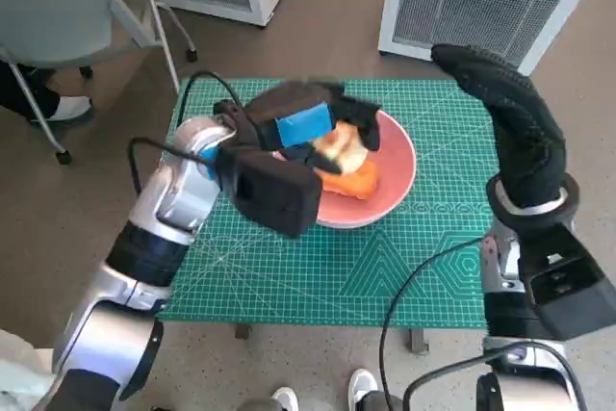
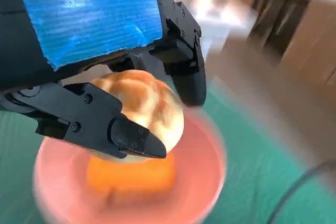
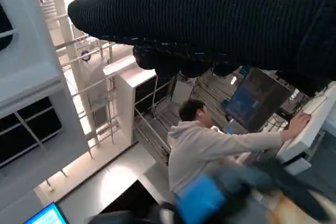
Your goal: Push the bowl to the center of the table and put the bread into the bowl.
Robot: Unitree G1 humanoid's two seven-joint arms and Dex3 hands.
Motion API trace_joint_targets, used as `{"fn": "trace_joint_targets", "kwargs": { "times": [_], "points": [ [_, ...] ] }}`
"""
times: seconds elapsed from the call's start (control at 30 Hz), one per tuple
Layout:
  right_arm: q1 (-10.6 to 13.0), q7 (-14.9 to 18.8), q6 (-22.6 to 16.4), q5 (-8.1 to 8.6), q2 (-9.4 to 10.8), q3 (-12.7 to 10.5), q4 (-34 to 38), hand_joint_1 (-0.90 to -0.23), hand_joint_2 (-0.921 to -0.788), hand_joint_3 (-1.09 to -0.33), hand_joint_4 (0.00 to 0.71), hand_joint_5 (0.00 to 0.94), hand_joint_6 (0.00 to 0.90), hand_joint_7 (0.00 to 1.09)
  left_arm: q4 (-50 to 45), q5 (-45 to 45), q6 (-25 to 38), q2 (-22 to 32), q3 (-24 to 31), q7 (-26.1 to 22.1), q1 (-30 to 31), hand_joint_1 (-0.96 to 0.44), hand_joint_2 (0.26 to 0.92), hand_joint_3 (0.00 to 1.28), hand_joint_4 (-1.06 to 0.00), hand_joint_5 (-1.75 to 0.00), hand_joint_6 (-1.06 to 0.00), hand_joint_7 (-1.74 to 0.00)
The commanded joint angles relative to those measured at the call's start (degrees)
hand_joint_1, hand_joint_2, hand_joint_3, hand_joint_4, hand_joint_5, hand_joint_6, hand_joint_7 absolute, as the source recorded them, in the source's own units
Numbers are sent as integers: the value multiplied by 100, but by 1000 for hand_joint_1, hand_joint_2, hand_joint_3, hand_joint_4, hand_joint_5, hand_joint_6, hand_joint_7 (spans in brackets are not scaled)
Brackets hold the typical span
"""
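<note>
Fingers: black left-hand fingers (image 2: pixel 126 135) grip the round golden bread roll (image 2: pixel 144 106).
Roll: I see it above the pink round bowl (image 1: pixel 395 175).
Risk: releasing high, it could bounce off the orange item (image 1: pixel 351 180).
Right hand (image 1: pixel 510 127): raised, holding nothing.

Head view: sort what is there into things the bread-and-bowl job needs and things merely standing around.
Part of the job:
- bread, held by the left robot hand over the bowl
- pink bowl, with an orange item already in it
- green mat

Just around:
- right robot hand, raised, holding nothing
- chair
- white units on the floor
- people's legs and shoes
</note>
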Motion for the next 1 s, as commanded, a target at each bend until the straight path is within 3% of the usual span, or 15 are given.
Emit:
{"fn": "trace_joint_targets", "kwargs": {
  "times": [0.03,0.23,0.47,0.6,0.77,1.0],
  "points": [
    [186,-119,69,-103,-28,-47,-57,-573,-921,-737,272,1,169,360,-29,-178,294,-72,56,-293,-191,-156,920,15,-261,-23,-389,-83],
    [218,-248,108,-165,-22,-55,-150,-571,-921,-737,274,2,167,365,80,-575,-672,-157,506,440,213,-235,920,12,-169,-3,-319,-17],
    [188,-377,175,-251,-32,-63,-188,-571,-921,-735,276,2,166,369,313,-741,-2305,-468,1104,2238,781,-352,921,92,-97,0,-226,-3],
    [155,-466,211,-340,-34,-69,-213,-573,-921,-733,271,0,166,370,504,-995,-2999,-650,1408,2796,935,-400,921,138,-102,-4,-231,-9],
    [105,-517,314,-347,-47,-55,-293,-583,-921,-730,256,0,166,369,609,-1382,-3489,-862,1746,3162,1115,-448,921,223,-147,-19,-246,-14],
    [-7,-445,593,-149,-57,-30,-410,-581,-921,-730,240,0,157,360,110,-2158,-3520,-1110,2076,3116,1409,-429,921,293,-209,-32,-261,-19]
  ]
}}
